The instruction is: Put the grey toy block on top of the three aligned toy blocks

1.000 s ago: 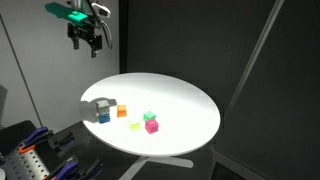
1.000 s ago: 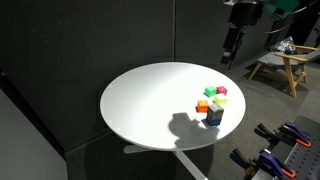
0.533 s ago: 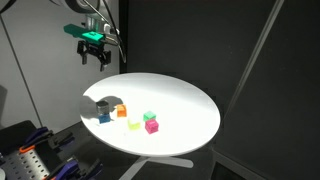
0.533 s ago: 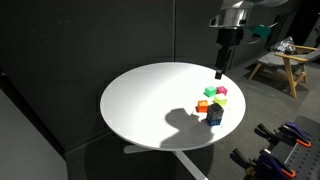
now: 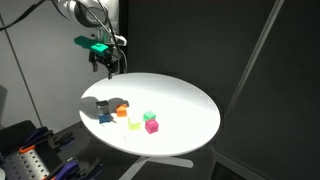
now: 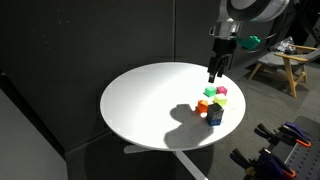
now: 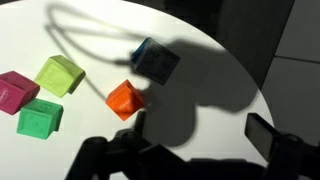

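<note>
Fingers (image 7: 262,135) apart, the gripper (image 5: 105,66) hangs above the round white table's (image 5: 185,105) far left; the grey toy block (image 7: 148,50) sits below and nearer, left of the three aligned bright blocks (image 5: 152,126).

wrist view: gripper (image 7: 190,152) is a blurred dark silhouette, cut off by the bottom edge (jaw gap unreadable) | magenta block (image 7: 13,91) clipped at left edge | shadowed block (image 7: 155,60) colour uncertain | exterior views: blocks too small to tell apart
</note>
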### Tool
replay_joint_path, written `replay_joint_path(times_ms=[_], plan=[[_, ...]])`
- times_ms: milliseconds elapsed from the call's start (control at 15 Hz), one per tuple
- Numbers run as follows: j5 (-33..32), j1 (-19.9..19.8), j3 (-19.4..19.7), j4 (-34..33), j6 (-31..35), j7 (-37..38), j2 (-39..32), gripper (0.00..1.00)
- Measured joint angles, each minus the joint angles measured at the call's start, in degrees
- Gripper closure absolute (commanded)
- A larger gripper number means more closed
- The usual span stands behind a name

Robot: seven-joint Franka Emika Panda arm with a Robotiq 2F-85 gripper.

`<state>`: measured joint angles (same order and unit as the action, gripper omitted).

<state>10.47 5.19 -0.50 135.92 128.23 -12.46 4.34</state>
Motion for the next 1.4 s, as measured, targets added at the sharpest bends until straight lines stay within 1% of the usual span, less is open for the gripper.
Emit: replay_joint_path(times_ms=[133,333,600,800,1067,1400], plan=[[-1.65,-0.08,-0.13,0.01,1.35,3.89,-0.99,0.0],[-6.3,-0.15,-0.63,0.01,3.24,11.42,-2.36,0.0],[-12.83,-0.15,-1.11,0.14,4.07,21.3,-3.72,0.0],[-15.73,-0.15,-1.41,0.45,4.27,27.24,-4.66,0.0],[-16.34,-0.11,-1.92,0.73,4.28,31.68,-5.92,0.0],[-16.34,-0.1,-2.16,0.78,4.28,33.33,-7.76,0.0]])
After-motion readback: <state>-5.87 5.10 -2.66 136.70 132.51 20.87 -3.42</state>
